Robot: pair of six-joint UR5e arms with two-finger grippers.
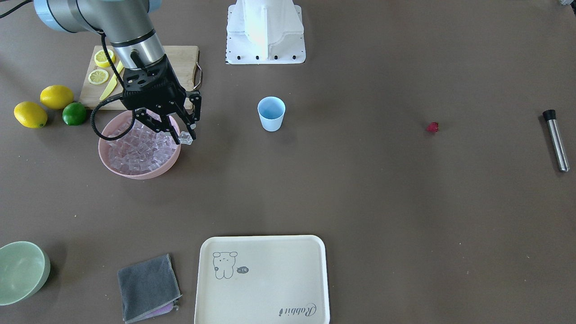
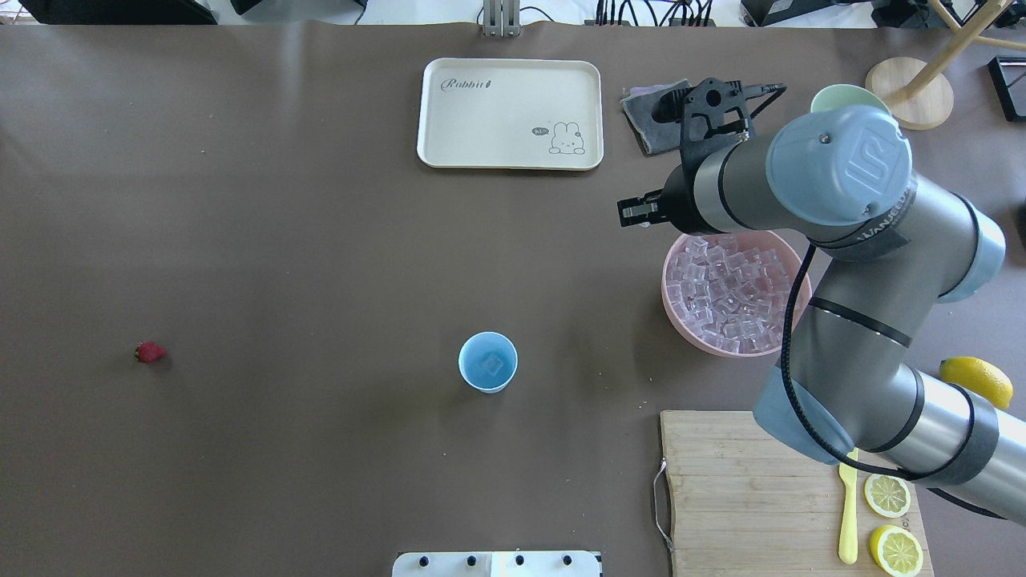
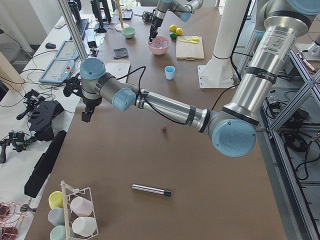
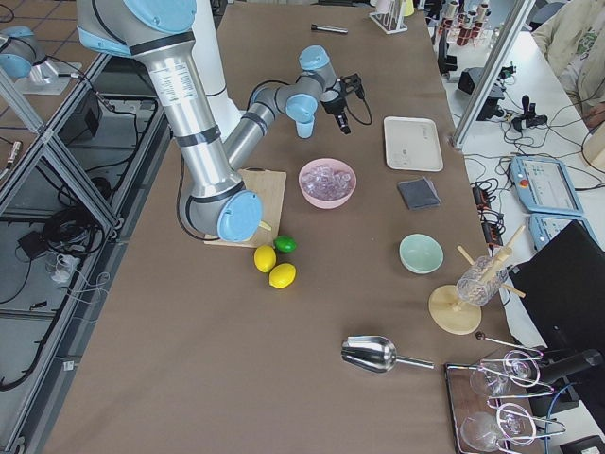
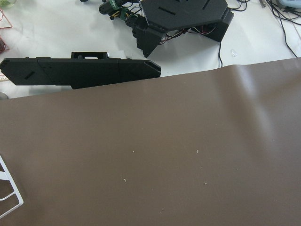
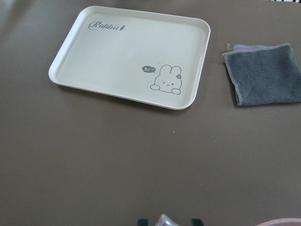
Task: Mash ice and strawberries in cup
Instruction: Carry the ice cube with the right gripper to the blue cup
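Holding one piece of ice [image 2: 490,366] in the cup [image 1: 271,123], standing upright mid-table. Heaping clear cubes in the pink bowl [image 1: 139,174]. Pinching a single ice cube [image 1: 186,139] with the right gripper [image 1: 183,136], fingers narrowed, hovering over that bowl's cup-side rim. Lying well apart: strawberry [image 1: 432,127]. Sitting beside the bowl: cutting board [image 1: 182,63], lime [image 1: 74,113]. Leaving the left gripper [image 3: 86,116] impossible to read, open or closed.

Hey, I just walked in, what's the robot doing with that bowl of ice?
The right gripper is pinching one ice cube at the rim of the pink bowl of ice. The blue cup already holds another cube. The strawberry lies alone on the table, untouched. The left gripper hangs near the table's edge, far from it all.
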